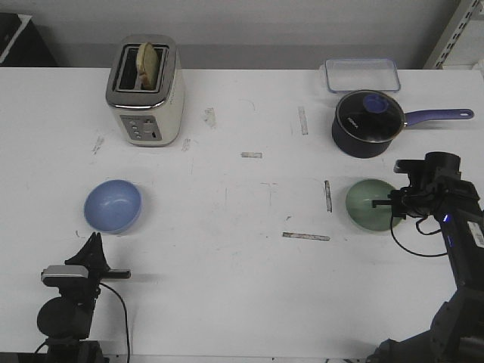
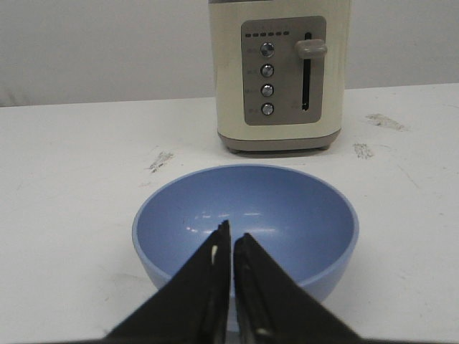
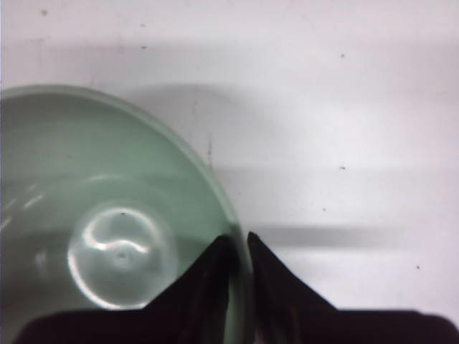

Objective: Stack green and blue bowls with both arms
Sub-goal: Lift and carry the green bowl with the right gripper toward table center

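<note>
Blue bowl (image 1: 112, 206): sat upright on the white table (image 1: 227, 265), on the robot's left side, in front of the toaster (image 1: 146, 89).
Green bowl (image 1: 371, 203): sat on the right side of the table, just in front of the dark saucepan (image 1: 367, 123).
Left gripper (image 2: 231, 240): hung low near the table's front edge, in front of the blue bowl (image 2: 245, 226) and pointing at it; its fingers (image 2: 208, 287) were pressed almost together with nothing between them.
Right gripper (image 3: 240, 244): was at the green bowl's (image 3: 107, 222) rim, one finger inside the wall and one outside, drawn close on it; the wrist view was blurred, so firm contact looked likely but was not certain.
Toaster: held a slice of bread (image 1: 149, 64) in its slot.
Clear container (image 1: 362, 75): lay behind the saucepan.
</note>
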Robot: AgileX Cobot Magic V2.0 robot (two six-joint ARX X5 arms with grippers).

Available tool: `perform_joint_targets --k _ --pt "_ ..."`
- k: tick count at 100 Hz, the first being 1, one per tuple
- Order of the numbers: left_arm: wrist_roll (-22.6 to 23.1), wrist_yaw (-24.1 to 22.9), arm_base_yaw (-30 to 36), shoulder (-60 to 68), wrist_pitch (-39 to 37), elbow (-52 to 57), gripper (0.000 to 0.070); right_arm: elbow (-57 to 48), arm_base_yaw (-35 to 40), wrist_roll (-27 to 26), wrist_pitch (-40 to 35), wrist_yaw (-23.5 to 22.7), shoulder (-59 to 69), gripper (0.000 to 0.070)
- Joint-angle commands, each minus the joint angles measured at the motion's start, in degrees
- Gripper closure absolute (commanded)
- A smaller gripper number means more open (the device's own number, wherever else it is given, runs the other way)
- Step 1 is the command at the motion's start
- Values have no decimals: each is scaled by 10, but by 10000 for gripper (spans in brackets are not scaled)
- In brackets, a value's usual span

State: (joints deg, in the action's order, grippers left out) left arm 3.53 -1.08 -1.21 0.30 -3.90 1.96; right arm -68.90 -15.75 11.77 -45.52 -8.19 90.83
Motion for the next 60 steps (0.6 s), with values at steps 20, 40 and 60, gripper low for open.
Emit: perform_joint_targets --k 20,40,60 --pt "-2 2 1 -1 -2 -12 698 -99 31 -36 -29 -26 -70 700" --pt "-2 2 1 -1 -3 -12 698 -137 149 -90 -12 -83 -106 700" --pt "-2 2 1 -1 -3 -12 698 -134 305 -104 -27 -102 -85 700"
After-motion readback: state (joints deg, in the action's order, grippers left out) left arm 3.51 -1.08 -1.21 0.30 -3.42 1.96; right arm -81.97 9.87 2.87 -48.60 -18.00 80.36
